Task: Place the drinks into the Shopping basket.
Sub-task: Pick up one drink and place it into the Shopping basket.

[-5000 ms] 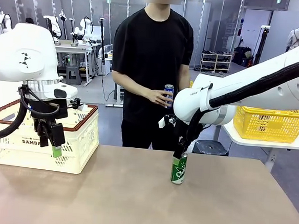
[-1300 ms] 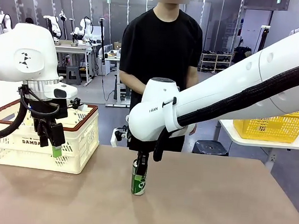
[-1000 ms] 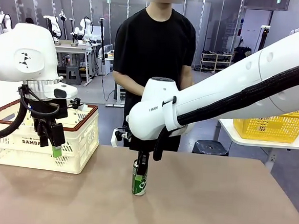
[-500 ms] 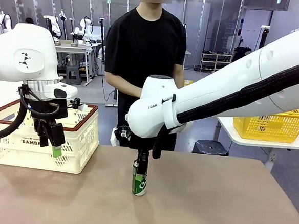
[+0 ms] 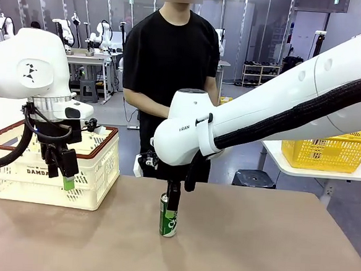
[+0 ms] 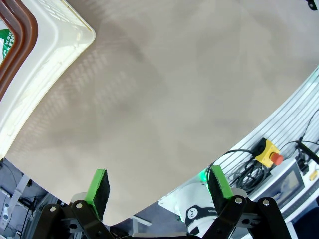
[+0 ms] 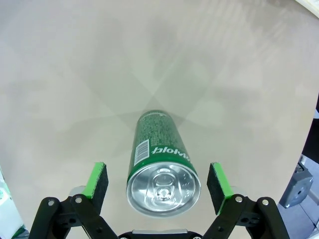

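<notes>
The right gripper (image 7: pixel 158 175) has its jaws wide, its green pads (image 7: pixel 97 180) flanking the top of the green can (image 7: pixel 155 144) without touching it; a second ago they were clamped on it. The can stands upright mid-table (image 5: pixel 265 247). The left gripper (image 6: pixel 159 185) hangs wide open and empty beside the Shopping basket (image 5: pixel 101 167) at the table's left edge.
</notes>
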Available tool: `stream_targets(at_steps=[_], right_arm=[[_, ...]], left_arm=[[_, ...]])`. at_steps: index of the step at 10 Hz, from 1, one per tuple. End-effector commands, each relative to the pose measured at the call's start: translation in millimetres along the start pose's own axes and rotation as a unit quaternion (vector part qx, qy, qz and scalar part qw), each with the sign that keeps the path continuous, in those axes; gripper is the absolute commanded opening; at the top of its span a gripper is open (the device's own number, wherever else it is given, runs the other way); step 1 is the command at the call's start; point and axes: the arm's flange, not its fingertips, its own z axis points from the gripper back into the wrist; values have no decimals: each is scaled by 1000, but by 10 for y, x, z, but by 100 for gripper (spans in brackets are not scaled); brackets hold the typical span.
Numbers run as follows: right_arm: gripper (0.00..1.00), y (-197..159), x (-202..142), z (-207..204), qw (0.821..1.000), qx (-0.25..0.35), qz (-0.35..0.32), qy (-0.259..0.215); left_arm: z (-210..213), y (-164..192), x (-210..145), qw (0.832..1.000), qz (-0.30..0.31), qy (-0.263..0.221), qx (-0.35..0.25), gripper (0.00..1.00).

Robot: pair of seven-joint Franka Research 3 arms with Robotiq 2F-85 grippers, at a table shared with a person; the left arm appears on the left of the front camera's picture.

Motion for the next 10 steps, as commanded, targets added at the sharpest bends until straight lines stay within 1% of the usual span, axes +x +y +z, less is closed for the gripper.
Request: stream_targets(at_steps=[1, 2, 3, 5, 8, 9, 10], right_arm=[[100, 104, -58, 153, 1000, -2, -1, 10], [100, 152, -103, 226, 1000, 3, 4, 2], [100, 185, -160, 284, 1000, -7, 1, 1], [100, 247, -352, 385, 1000, -8, -12, -3], [100, 353, -887, 651, 997, -53, -49, 4], [100, 428, -1120, 759, 995, -67, -69, 9], [100, 564, -1404, 878, 993, -69, -93, 2]], left_arm=[[21, -6, -15, 1000, 1, -2, 0, 100], [21, -6, -15, 1000, 1, -2, 0, 100], [21, -6, -15, 1000, 1, -2, 0, 100], [21, -6, -15, 1000, 1, -2, 0, 100], [21, -6, -15, 1000, 1, -2, 0, 100], [21, -6, -15, 1000, 1, -2, 0, 100], [21, -6, -15, 1000, 1, -2, 0, 100]])
